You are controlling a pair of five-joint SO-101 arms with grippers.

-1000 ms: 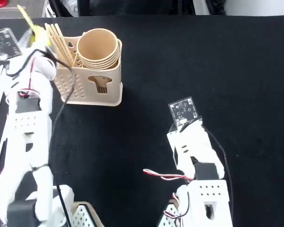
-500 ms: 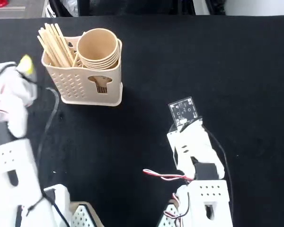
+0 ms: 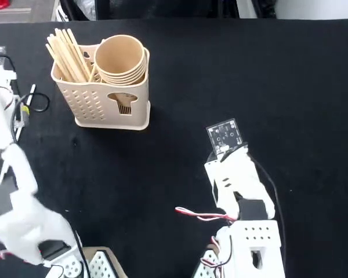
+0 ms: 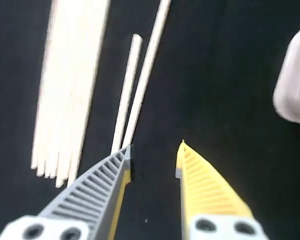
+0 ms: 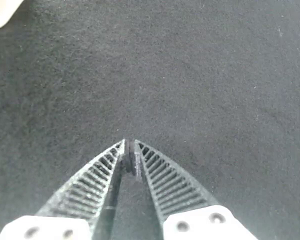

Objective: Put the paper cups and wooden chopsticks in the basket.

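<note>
Grabbing more chopsticks (image 4: 70,85)
Left gripper (image 4: 154,147), spread, hung over loose chopsticks, needing to pinch one. Right gripper (image 5: 129,150) was pressed together.

Bright even light; basket (image 3: 101,104) and left arm (image 3: 14,197) glare pale against matte black table (image 3: 267,75)

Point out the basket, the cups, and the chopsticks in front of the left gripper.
basket (image 3: 98,107), high view, perforated front wall.
cups (image 3: 119,57), high view, inside of the top cup.
chopsticks (image 4: 67,85), left wrist view, middle of the bundle.
</note>
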